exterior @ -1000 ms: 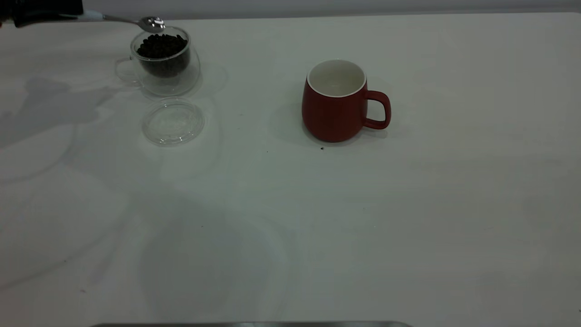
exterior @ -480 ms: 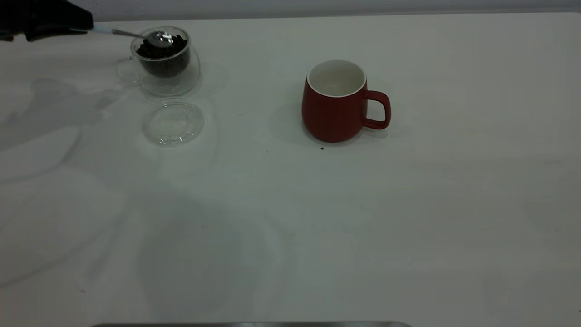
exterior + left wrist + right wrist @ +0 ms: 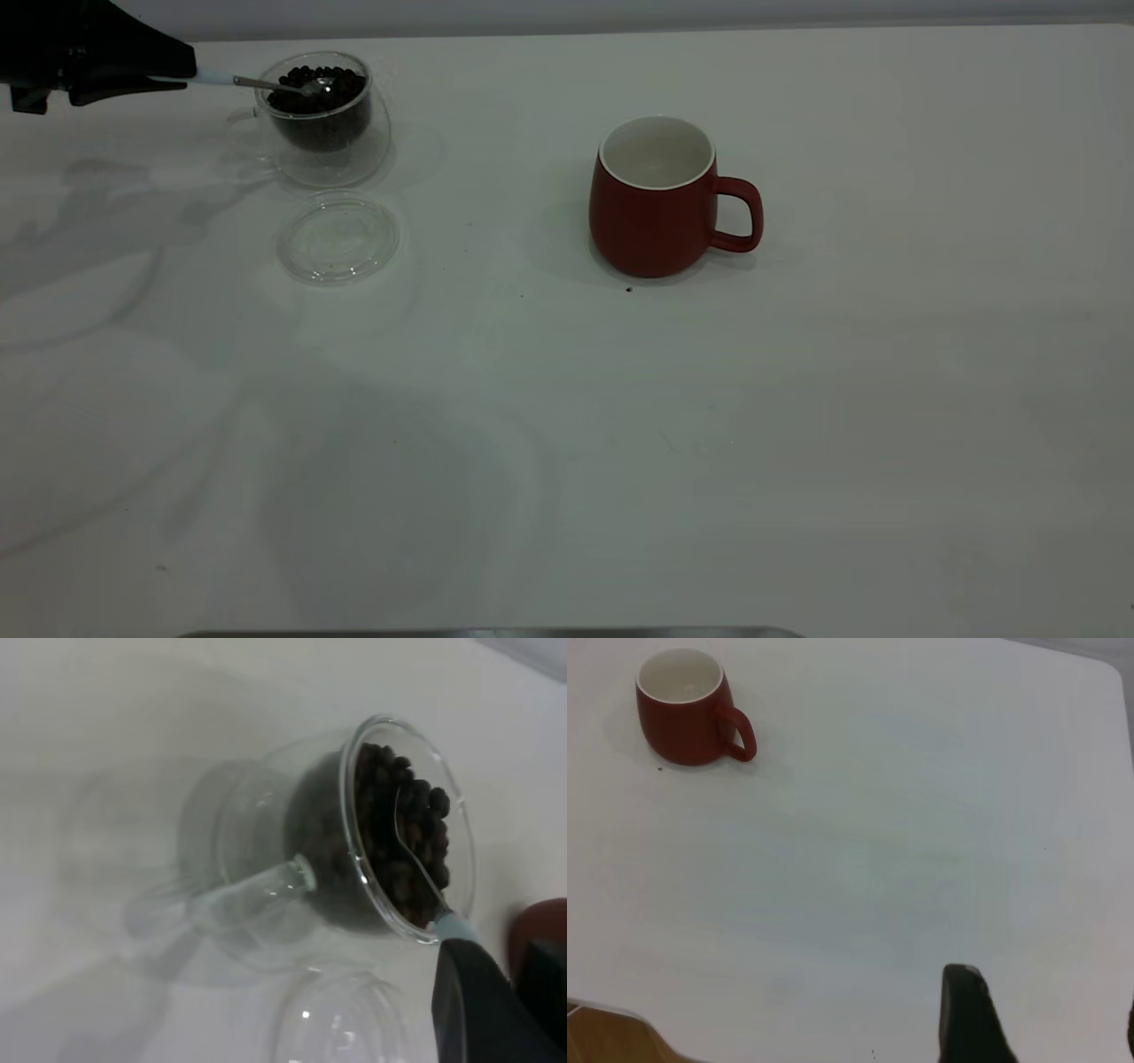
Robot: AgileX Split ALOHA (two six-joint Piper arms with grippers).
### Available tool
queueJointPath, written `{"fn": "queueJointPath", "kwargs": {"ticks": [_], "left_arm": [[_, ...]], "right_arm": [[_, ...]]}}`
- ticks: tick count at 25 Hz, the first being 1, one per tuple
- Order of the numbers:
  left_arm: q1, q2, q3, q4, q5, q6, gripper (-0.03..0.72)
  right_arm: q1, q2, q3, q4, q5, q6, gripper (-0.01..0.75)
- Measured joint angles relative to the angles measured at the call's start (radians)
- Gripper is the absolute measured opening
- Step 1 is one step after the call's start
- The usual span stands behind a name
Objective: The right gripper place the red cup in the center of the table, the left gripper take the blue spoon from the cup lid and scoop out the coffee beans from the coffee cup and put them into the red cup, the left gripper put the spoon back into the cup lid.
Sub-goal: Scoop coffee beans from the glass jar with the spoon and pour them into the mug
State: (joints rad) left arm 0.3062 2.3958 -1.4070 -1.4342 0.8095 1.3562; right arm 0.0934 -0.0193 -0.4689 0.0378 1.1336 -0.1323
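At the far left corner of the bench (image 3: 886,425), the left gripper (image 3: 182,78) reaches in from the left edge, closed on the pale handle of the spoon (image 3: 257,83). The spoon runs nearly level from the gripper toward the right, and its metal bowl lies in among the coffee beans (image 3: 319,84) at the top of the glass cup (image 3: 323,120). In the left wrist view the spoon (image 3: 416,859) crosses the glass cup's (image 3: 292,859) rim and its bowl rests against the heap of beans (image 3: 399,833), with the black tip of the left gripper (image 3: 461,957) just at the rim.

The glass cup stands upright near the far edge, its clear loop handle turned toward the left edge. Just beside it, on the side toward the near edge, the glass lid (image 3: 338,237) lies flat on the bench with nothing on it.

Well apart to the right, about midway along the bench's width and in its far half, the red mug (image 3: 656,208) stands upright with its handle pointing to the right edge. Its white inside looks bare. A small dark speck (image 3: 628,289) lies on the bench just beside its base.

The right gripper (image 3: 1045,1019) appears only in its own wrist view, hanging over the bench far from the red mug (image 3: 687,709), fingers spread and holding nothing.
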Motion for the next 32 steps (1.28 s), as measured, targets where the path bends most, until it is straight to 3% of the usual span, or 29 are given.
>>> {"fn": "queueJointPath", "kwargs": {"ticks": [16, 32], "left_arm": [[0.000, 0.000, 0.000, -0.001, -0.038, -0.323, 0.124], [0.001, 0.000, 0.000, -0.001, -0.030, -0.522, 0.124]], "right_arm": [[0.000, 0.000, 0.000, 0.000, 0.000, 0.001, 0.457], [0.000, 0.000, 0.000, 0.000, 0.000, 0.001, 0.457]]}}
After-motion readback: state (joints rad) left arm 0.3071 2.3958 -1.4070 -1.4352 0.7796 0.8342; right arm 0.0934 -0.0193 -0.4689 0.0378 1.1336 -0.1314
